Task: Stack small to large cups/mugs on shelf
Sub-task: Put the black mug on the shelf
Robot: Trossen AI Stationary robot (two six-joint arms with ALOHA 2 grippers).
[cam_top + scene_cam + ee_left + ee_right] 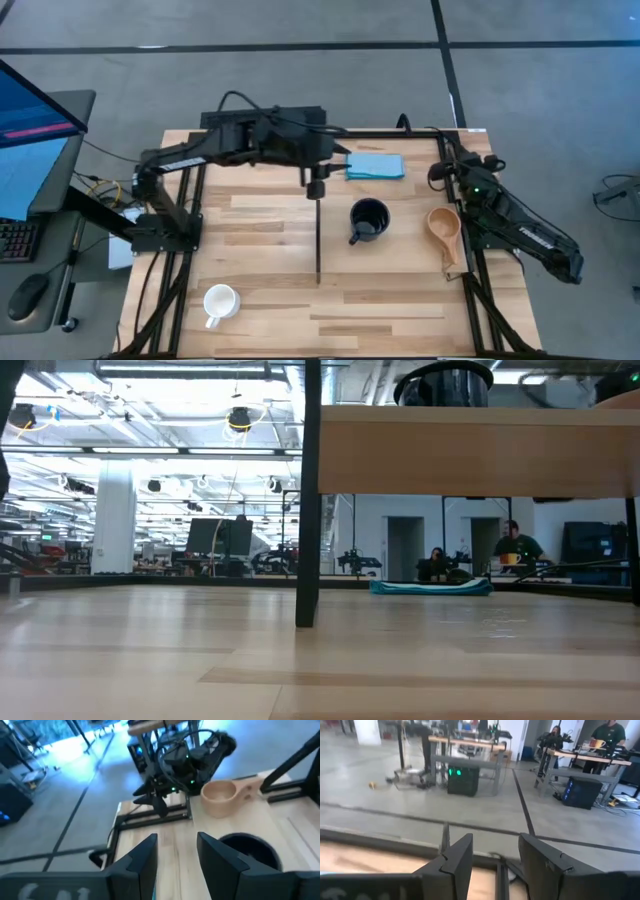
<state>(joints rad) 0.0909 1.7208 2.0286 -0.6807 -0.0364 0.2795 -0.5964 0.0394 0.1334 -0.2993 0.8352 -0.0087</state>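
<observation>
The pale-wood shelf (400, 262) stands raised over the table's right half, its black edge strip (318, 240) running down the middle. The glossy black mug (368, 220) and the tan wooden cup (443, 228) stand upright on it. The white mug (219, 302) stands upright on the table's left near part. My left gripper (316, 190) hovers open near the far end of the strip, left of the black mug (247, 851); its wrist view also shows the wooden cup (220, 797). My right gripper (443, 170) is open at the table's far right, pointing past the far edge.
A folded blue cloth (375, 166) lies on the table near the far edge, between the two grippers. In the low view the shelf (470, 450) rests on a black leg (308, 490). People work at desks in the room beyond (607, 735). A monitor stands off the table's left side.
</observation>
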